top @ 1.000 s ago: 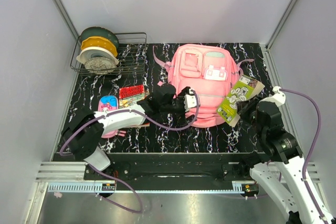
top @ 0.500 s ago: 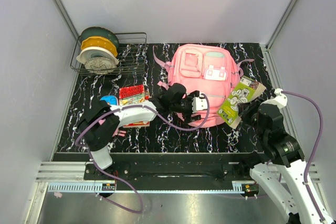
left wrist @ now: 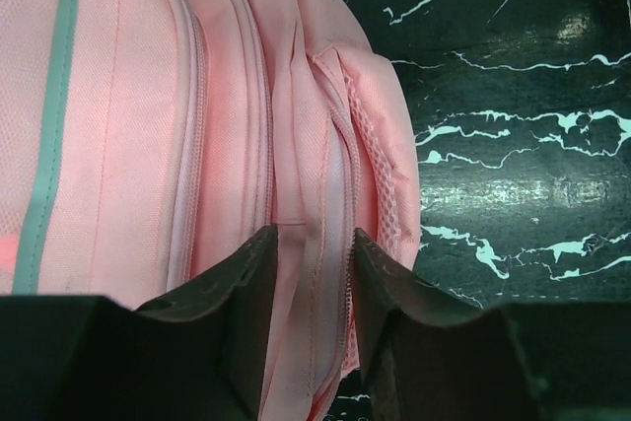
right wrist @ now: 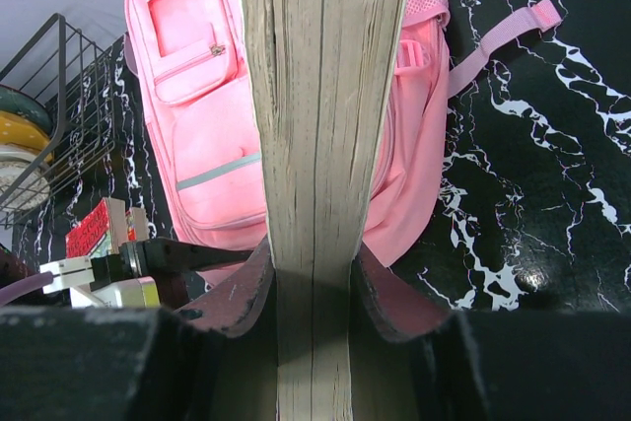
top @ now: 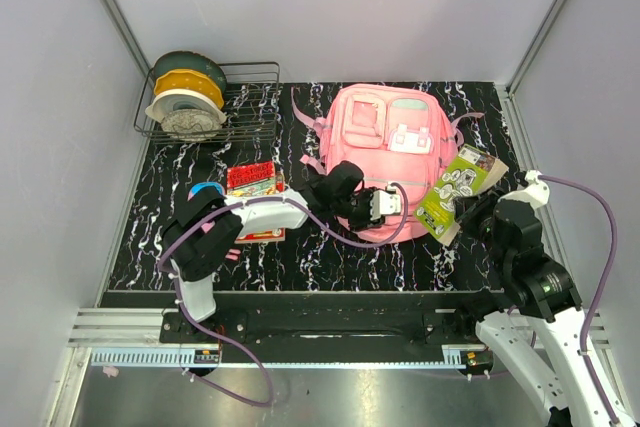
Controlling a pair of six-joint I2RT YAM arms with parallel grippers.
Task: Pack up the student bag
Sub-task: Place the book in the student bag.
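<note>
Now the left gripper point(left wrist: 311, 244) sits low over the near end of the bag point(left wrist: 148, 125), its jaws only narrowly apart and set either side of a zip seam that runs along a raised fold of pink fabric. Whether the fingers point(left wrist: 246, 288) actually pinch that fold cannot be told from the wrist view. Half a second ago this gripper was a little further left, and a second ago further left again, so it has slid rightward along the bag's near edge, and its forearm has swung round with it. Black marbled bench point(left wrist: 513, 66) shows just beside the bag's rounded end. The bag itself has not shifted: it lies flat, front pockets up, in the middle of the bench and toward the back edge, straps trailing at both sides. The right gripper point(right wrist: 314, 263) is clamped on a thick book point(right wrist: 320, 96), gripping it across its thickness, with the page edges facing the wrist camera. From above, the book's green-and-white cover hangs just beside the bag's right side, much where it was a second ago. Toward the left edge a red book point(top: 250, 179) lies flat, and the left arm now covers most of the pencil case point(top: 207, 190). A wire rack point(top: 255, 97) stands in the back left corner.
</note>
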